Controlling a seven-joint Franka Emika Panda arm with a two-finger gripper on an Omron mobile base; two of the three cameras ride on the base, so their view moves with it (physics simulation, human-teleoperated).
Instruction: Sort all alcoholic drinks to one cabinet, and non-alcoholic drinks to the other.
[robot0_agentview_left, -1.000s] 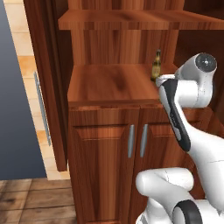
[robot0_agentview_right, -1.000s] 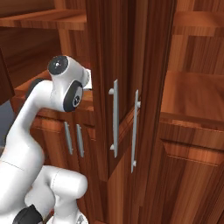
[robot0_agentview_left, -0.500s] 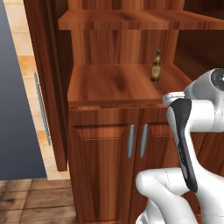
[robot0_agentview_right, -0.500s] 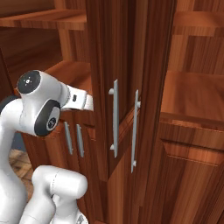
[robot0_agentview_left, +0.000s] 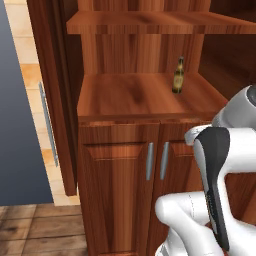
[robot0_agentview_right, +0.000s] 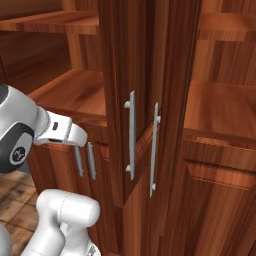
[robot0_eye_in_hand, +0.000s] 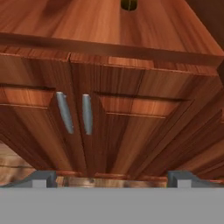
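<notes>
I find no writing, number or sign that I can read anywhere here. The amber bottle (robot0_agentview_left: 178, 75) on my cabinet's (robot0_agentview_left: 120, 180) open shelf seems to carry a pale label around its middle, but it is too small and blurred to make out a word. The cabinet doors and their silver handles (robot0_agentview_left: 155, 161) are plain.

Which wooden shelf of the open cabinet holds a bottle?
The lower shelf, just above the closed double doors: the amber bottle stands near its back right; the upper shelf is bare.
</notes>
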